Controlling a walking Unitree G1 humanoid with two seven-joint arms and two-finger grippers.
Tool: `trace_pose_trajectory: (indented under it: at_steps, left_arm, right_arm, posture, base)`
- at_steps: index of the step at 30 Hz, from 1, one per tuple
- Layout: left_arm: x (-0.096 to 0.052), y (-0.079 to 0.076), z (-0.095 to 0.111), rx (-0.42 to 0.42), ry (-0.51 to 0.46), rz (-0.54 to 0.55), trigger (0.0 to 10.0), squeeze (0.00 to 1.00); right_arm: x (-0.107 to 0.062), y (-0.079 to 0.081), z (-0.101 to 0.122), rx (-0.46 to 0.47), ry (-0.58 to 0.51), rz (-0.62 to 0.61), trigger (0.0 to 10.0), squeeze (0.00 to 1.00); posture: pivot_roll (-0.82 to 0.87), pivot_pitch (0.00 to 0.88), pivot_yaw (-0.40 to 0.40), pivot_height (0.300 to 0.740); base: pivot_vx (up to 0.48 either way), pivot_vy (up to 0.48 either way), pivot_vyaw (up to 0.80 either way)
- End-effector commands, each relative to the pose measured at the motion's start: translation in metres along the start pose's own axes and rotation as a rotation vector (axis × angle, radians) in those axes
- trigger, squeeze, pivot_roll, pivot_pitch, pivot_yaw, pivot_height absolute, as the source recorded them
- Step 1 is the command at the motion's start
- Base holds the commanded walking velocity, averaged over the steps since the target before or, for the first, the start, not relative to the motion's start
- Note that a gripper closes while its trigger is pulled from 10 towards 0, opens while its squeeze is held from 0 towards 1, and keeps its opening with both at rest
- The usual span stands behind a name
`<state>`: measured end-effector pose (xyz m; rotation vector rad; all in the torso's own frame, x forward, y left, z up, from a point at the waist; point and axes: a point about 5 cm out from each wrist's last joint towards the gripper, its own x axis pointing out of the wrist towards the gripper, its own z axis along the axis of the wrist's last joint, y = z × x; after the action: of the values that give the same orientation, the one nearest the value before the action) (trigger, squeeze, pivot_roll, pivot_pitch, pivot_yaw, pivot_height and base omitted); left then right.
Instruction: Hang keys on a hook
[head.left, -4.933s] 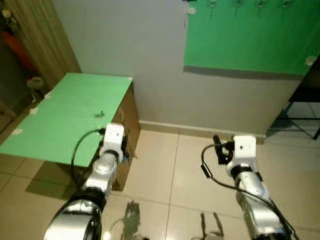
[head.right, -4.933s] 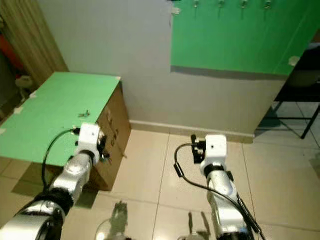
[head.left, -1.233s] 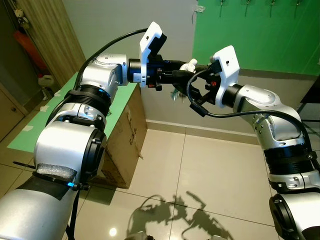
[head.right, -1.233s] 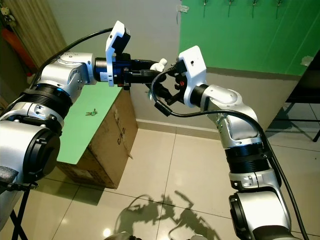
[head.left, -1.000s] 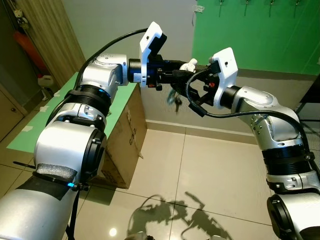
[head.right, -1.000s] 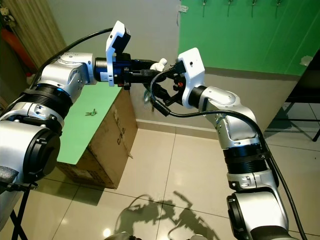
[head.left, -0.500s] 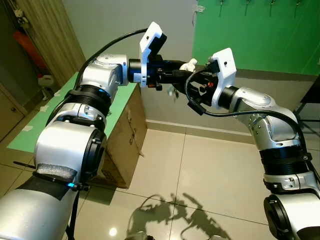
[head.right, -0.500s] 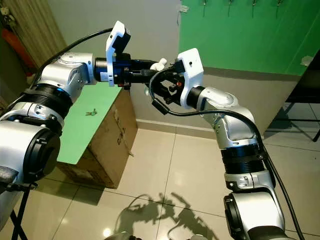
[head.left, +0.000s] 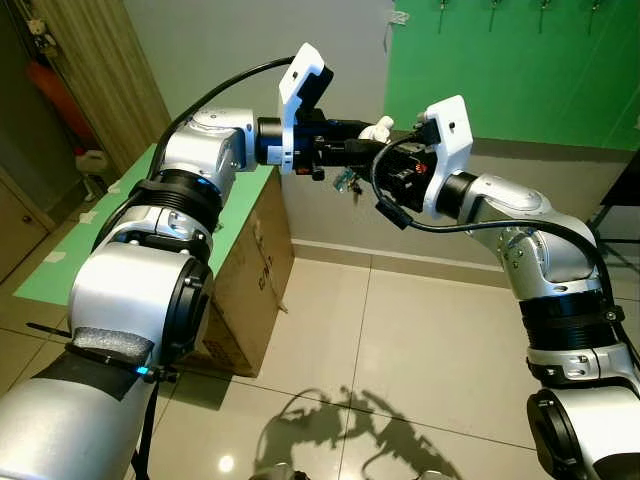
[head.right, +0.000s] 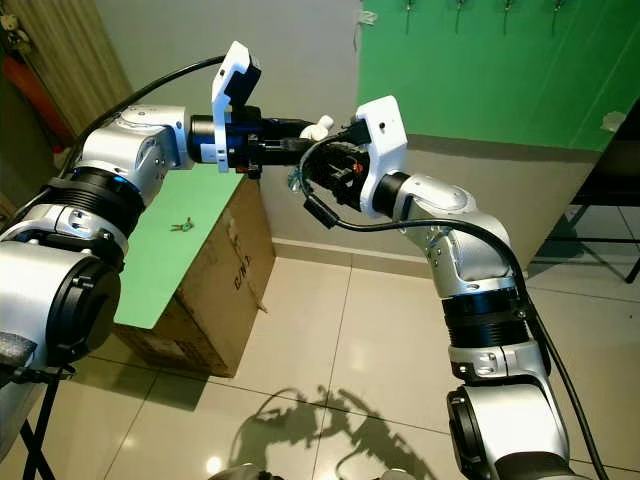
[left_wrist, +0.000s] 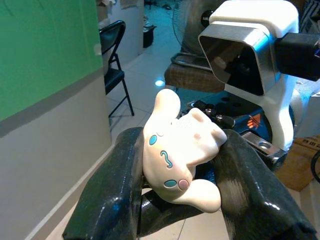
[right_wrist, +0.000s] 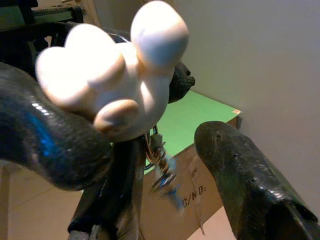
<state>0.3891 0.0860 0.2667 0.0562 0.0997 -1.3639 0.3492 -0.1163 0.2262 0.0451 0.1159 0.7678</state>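
Holding mid-air for a handover: left gripper pinches white puppy charm between its fingers, so keys dangle free below, beyond the right edge of the green-topped cardboard box. Right gripper faces it, fingers spread around the charm, not yet closed. Hooks sit high on the green wall panel, well apart, likely the right arm's reach.

The keys dangle mid-air under a white cartoon-puppy charm that's pinched between the left gripper's black fingers, with hooks along the green board's top edge.
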Motion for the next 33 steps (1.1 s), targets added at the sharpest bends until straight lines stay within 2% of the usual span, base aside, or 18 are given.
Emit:
trace_pose_trajectory:
  at_steps: [1,20,23,27,28,33]
  left_arm:
    - [-0.002,0.001,0.008,0.007,-0.017,0.011,10.0,0.00]
    - [0.000,0.001,0.003,-0.001,-0.016,0.027,10.0,0.00]
    - [0.002,0.004,0.000,0.040,-0.001,0.082,10.0,0.00]
    - [0.003,0.003,-0.003,0.074,0.005,0.086,10.0,0.00]
    - [0.003,0.003,-0.004,0.072,0.005,0.091,10.0,1.00]
    - [0.003,0.004,-0.003,0.055,-0.006,0.101,10.0,1.00]
  right_arm:
    - [-0.001,0.004,0.006,-0.010,-0.024,0.012,0.0,0.00]
    - [-0.002,0.011,0.002,0.008,-0.037,0.027,0.0,0.00]
    - [-0.002,0.011,0.001,0.012,-0.037,0.028,0.0,0.00]
    - [-0.002,0.012,-0.001,0.019,-0.036,0.029,0.0,0.00]
    - [-0.002,0.012,-0.001,0.020,-0.036,0.029,0.0,0.00]
    - [-0.002,0.013,-0.002,0.023,-0.036,0.030,0.0,0.00]
  posture:
    - [-0.21,0.000,0.122,0.740]
    - [-0.21,0.000,0.122,0.740]
    - [-0.21,0.000,0.119,0.740]
    - [-0.21,0.000,0.119,0.740]
    - [-0.21,0.000,0.117,0.740]
    - [-0.21,0.000,0.116,0.740]
  base:
    - [0.000,0.000,0.00]
    - [0.000,0.000,0.00]
    - [0.000,0.000,0.00]
    - [0.000,0.000,0.00]
    - [0.000,0.000,0.00]
    - [0.000,0.000,0.00]
